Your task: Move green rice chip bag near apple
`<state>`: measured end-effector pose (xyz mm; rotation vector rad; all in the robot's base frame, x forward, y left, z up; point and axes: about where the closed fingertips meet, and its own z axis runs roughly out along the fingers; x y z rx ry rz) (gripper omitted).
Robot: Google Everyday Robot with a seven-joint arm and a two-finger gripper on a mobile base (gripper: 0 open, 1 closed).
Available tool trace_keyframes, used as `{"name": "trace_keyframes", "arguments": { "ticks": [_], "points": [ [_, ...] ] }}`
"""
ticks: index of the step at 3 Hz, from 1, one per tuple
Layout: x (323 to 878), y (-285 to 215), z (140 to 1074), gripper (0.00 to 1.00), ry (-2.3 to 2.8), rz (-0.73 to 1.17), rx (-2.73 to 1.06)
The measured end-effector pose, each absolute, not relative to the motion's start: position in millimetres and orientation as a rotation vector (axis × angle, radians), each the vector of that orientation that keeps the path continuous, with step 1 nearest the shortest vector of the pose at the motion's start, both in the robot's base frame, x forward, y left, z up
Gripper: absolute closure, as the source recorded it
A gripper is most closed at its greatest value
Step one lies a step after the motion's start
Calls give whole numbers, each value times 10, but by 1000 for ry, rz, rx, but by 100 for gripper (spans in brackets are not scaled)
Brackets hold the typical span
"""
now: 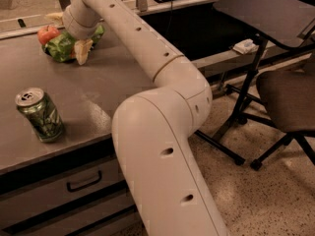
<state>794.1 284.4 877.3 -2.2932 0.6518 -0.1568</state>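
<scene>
The green rice chip bag (61, 46) lies crumpled at the far left of the grey table (103, 90), touching the red-orange apple (47, 34) just to its left. My gripper (69, 36) is at the end of the long white arm, directly over the bag. One cream fingertip (81, 51) shows at the bag's right side and another (55, 17) behind it. The wrist hides the middle of the bag.
A green soda can (40, 114) stands near the table's front left edge. A drawer with a black handle (83, 183) is below it. A black stand (246, 77) and an office chair (288, 102) are on the speckled floor to the right.
</scene>
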Motion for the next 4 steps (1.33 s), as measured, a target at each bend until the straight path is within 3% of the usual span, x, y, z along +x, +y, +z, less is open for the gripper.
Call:
{"name": "trace_keyframes", "arguments": {
  "ticks": [2,4],
  "points": [
    [7920,2810,8949,0,653,-181,-2277],
    [7908,2242,9284,0,836,-272,-2196]
  ]
}}
